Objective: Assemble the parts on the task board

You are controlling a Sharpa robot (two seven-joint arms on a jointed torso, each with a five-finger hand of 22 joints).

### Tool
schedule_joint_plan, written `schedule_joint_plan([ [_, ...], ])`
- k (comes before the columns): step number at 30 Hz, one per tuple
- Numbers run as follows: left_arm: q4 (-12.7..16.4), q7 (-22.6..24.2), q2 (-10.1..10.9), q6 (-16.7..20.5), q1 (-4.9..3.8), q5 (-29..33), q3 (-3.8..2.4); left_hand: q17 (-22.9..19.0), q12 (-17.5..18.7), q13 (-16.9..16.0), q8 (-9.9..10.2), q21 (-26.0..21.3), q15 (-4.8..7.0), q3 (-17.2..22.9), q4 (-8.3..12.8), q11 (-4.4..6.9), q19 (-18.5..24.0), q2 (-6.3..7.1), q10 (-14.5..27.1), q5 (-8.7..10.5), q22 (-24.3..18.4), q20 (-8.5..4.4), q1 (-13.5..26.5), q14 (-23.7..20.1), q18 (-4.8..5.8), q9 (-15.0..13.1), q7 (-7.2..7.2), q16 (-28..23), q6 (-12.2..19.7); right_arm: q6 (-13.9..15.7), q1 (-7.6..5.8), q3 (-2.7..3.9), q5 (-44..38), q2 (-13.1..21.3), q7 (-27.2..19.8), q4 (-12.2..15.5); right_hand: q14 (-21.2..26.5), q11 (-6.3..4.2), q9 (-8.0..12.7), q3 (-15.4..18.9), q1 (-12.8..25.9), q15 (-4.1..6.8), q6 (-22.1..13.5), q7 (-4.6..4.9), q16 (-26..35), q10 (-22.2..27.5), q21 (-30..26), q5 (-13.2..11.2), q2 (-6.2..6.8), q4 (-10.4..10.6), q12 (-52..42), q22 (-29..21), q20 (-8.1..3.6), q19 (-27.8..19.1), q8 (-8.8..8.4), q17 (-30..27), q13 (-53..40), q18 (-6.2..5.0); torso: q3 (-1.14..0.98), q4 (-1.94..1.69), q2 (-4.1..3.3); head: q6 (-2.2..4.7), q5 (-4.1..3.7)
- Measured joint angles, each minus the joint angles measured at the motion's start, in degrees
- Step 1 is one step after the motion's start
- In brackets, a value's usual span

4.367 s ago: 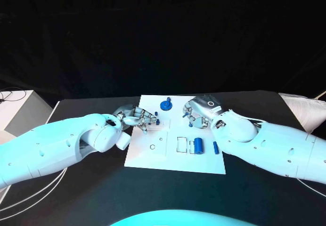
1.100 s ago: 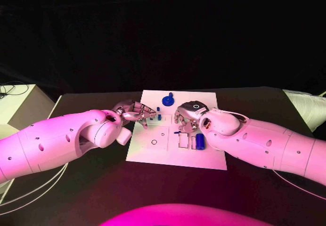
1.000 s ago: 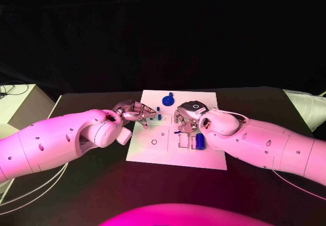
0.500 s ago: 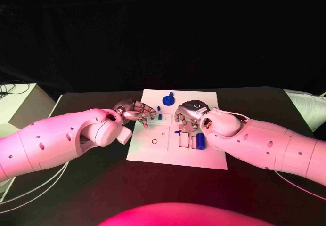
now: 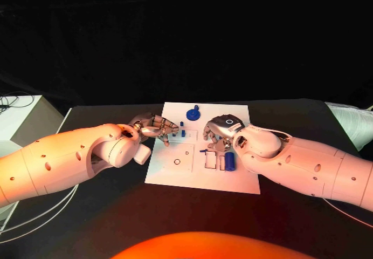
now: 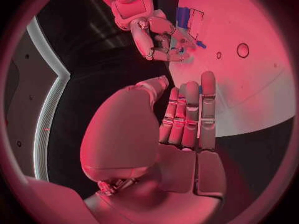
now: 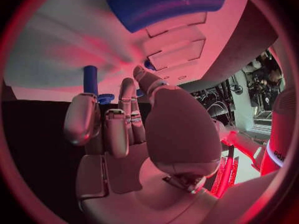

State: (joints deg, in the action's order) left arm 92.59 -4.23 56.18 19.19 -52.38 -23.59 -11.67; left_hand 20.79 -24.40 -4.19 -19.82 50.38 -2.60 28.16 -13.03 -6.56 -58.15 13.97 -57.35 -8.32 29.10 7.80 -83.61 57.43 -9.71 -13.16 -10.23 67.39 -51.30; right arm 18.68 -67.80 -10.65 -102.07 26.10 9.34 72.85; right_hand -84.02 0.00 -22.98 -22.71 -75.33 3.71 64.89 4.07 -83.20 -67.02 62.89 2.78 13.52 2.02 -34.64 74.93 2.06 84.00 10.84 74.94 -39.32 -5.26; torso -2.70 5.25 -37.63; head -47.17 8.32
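On the black tabletop [image 5: 93, 216] sits the flat white rectangular task board [image 5: 198, 178], square in the middle of play, and both silver many-fingered hands are over its far half. Left hand [image 5: 156, 128] is parked at the board's left edge, fingers laid side by side and fairly straight in the left wrist view [image 6: 187, 117], nothing in them that I can see, so that one reads as loose and empty. Right hand [image 5: 219, 133] is hunched over the board's centre, fingers curled downward; in the right wrist view [image 7: 134, 129] the fingertips bunch together close to a small blue peg [image 7: 91, 79], but whether they actually pinch anything, I cannot tell.

Now the recesses. Just nearer the camera than the right hand there's a pair of rectangular outlined pockets [image 5: 211, 161] in the board, and a fat blue cylinder [image 5: 229, 161] lies lengthwise right beside them on their right; whether it is seated in a slot or just resting on the surface is not clear from up here. A tiny blue piece [image 5: 202, 151] lies at the far left corner of those pockets. Left of them, a small round hole [image 5: 177, 161] in the board shows no part in it.

Up at the far edge, a blue round-headed knob piece [image 5: 193, 114] stands on the board, and a small upright blue pin [image 5: 181, 124] stands between the two hands, nearer the left one.
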Motion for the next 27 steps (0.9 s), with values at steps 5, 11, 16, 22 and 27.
schedule_joint_plan([
  [5,0.0,0.0,0.0,0.0,0.00,0.0,0.00,0.0,0.0,0.0,0.0,0.0,0.00,0.0,0.0,0.00,0.0,-0.23,0.0,0.00,0.0,0.00,-0.2,0.0,0.00,0.0,0.00,0.0,0.0,-1.2,-0.03,0.00,-0.1,-0.1,-0.4,0.0,0.0,-0.08,0.0,0.5,0.2,0.00,0.0,0.00,0.0,0.1,0.0,0.0,0.22,0.4,0.0,0.0,0.00,0.0,0.00,0.0,-0.2,0.00,-0.02,-0.03,-0.03,-0.04,-0.08],
  [11,0.1,0.0,0.1,0.0,0.00,0.0,0.00,0.0,0.0,0.0,0.0,0.0,0.00,0.0,0.0,0.00,0.0,-0.23,0.0,0.00,0.0,0.00,-0.2,0.0,0.00,0.0,0.00,0.0,0.0,-1.9,-0.03,-0.01,-0.1,-0.6,-0.8,-0.7,0.0,-0.08,0.0,0.7,0.2,0.00,0.0,0.00,0.0,0.1,0.0,0.0,0.23,0.5,0.0,0.0,0.00,0.0,0.00,0.0,-0.3,0.00,-0.02,-0.10,-0.05,-0.12,-0.18],
  [16,0.1,0.0,0.1,0.0,0.00,0.0,0.00,0.0,0.0,0.0,0.0,0.0,0.00,0.0,0.0,0.00,0.0,-0.23,0.0,0.00,0.0,0.00,-0.2,0.0,0.00,0.0,0.00,0.0,0.0,-2.3,-0.04,-0.02,-0.2,-1.2,-1.0,-1.6,0.0,-0.08,0.0,0.7,0.2,0.00,0.0,-0.01,0.0,0.1,0.0,0.0,0.23,0.5,-0.2,0.0,0.00,0.0,0.00,0.0,-0.3,-0.01,-0.02,-0.15,-0.05,-0.17,-0.20],
  [22,0.1,0.0,0.0,0.1,0.00,0.0,0.00,0.0,0.0,0.0,0.0,0.0,0.00,0.0,0.0,0.00,0.0,-0.23,0.0,0.00,0.0,0.00,-0.2,0.0,0.00,0.0,0.00,0.0,0.0,-2.4,-0.03,-0.03,-0.3,-1.7,-1.2,-2.3,0.0,-0.08,0.0,0.7,0.2,0.00,0.0,-0.01,0.0,0.1,0.0,0.0,0.22,0.5,-0.2,0.0,0.00,0.0,0.00,0.0,-0.3,0.00,-0.01,-0.15,-0.05,-0.21,-0.21],
  [27,0.1,0.0,0.0,0.1,0.00,0.0,0.00,0.0,0.0,0.0,0.0,0.0,0.00,0.0,0.0,0.00,0.0,-0.23,0.0,0.00,0.0,0.00,-0.2,0.0,0.00,0.0,0.00,0.0,0.0,-2.0,0.02,-0.04,-0.3,-1.9,-1.5,-2.3,0.0,-0.08,0.0,0.9,0.2,0.00,-0.1,-0.09,0.0,0.1,0.0,0.0,0.23,0.8,-0.2,0.0,0.01,0.0,0.00,0.0,-0.4,0.00,-0.01,-0.16,-0.05,-0.32,-0.18],
])
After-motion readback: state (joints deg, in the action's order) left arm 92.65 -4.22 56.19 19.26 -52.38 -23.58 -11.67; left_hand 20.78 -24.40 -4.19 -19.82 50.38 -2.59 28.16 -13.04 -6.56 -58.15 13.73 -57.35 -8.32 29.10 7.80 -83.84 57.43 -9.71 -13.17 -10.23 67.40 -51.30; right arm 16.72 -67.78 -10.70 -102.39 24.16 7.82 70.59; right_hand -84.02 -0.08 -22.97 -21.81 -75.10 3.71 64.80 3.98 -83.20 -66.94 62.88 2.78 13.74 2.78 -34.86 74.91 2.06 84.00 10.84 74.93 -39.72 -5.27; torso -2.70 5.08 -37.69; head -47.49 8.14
